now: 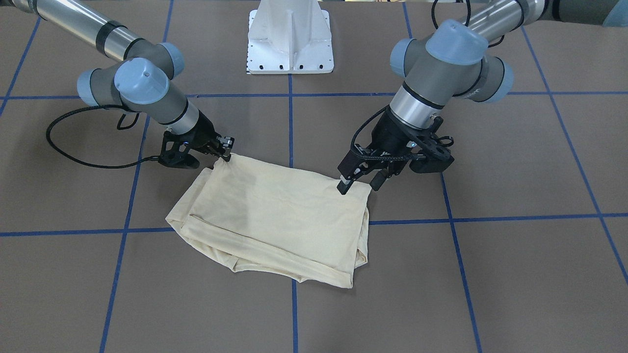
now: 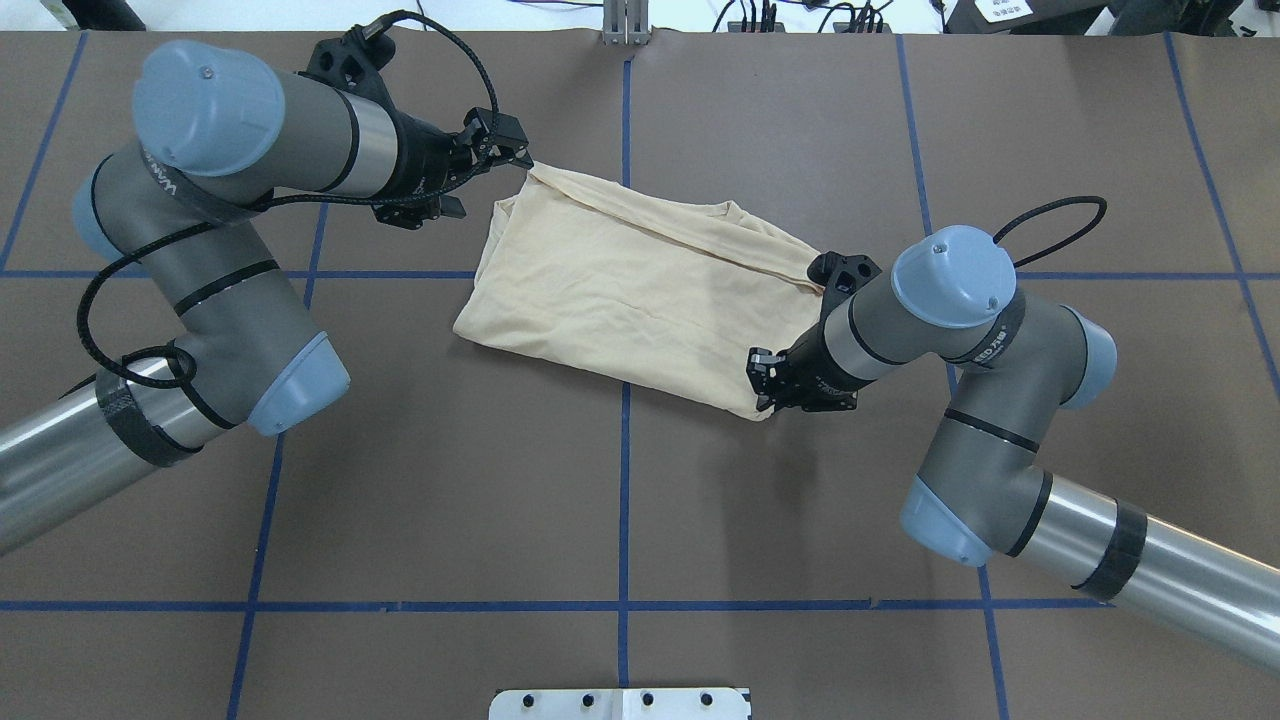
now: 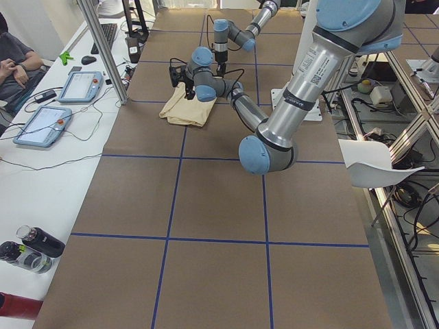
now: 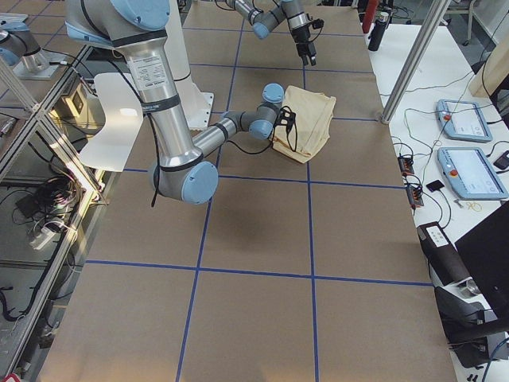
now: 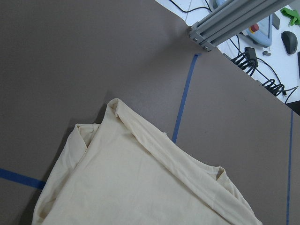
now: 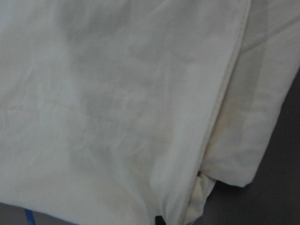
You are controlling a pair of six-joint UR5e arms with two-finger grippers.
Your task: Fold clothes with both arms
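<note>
Right gripper [image 1: 224, 149] tight on T-shirt [image 1: 274, 220] corner

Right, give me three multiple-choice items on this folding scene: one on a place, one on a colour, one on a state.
1. Where is the right gripper?
A. At a corner of the T-shirt
B. On the middle of the cloth
C. Far from the cloth

2. What colour are the tape lines on the table?
A. Red
B. Blue
C. White

3. How does the T-shirt lie?
A. Spread flat with the sleeves out
B. Hanging in the air
C. Folded into a layered rectangle

Answers:
1 A: in the front-facing view its fingertips meet the corner of the cloth.
2 B: the grid lines are blue in every exterior view.
3 C: stacked edges show along its sides.
</note>
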